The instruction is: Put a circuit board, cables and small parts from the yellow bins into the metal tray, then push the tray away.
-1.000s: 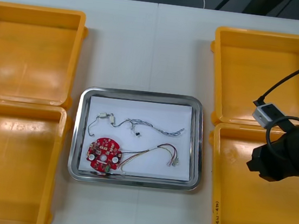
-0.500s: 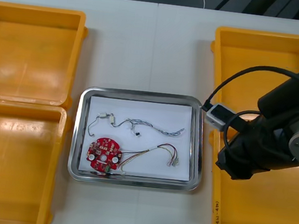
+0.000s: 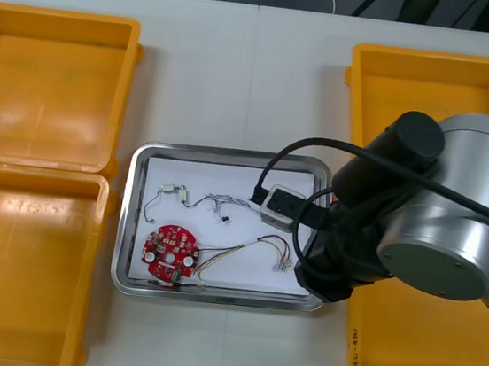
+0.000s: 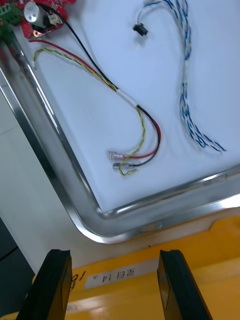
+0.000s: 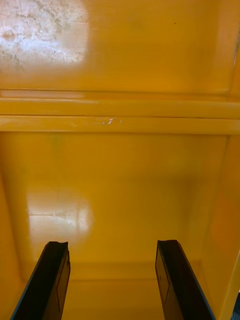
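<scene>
**Open at the tray (image 3: 230, 154) corner**

My right gripper (image 4: 114, 255) hangs wide open, holding nothing, over the right bin's (image 4: 130, 300) rim, just beside the tray's near corner. Board (image 3: 170, 252) and cables (image 4: 125, 96) lie in the tray. My left gripper (image 5: 112, 245) gapes empty above a left bin (image 5: 120, 165).

Right arm (image 3: 449, 226): reaches in from the right side, bulky grey joint uppermost, black wrist (image 3: 343, 249) beneath it angled inward toward the middle. Right gripper (image 4: 115, 287): both black fingers (image 4: 54, 282) set wide apart, nothing between them. Left gripper (image 5: 114, 282): off at the left side, fingers likewise spread, nothing held.
</scene>
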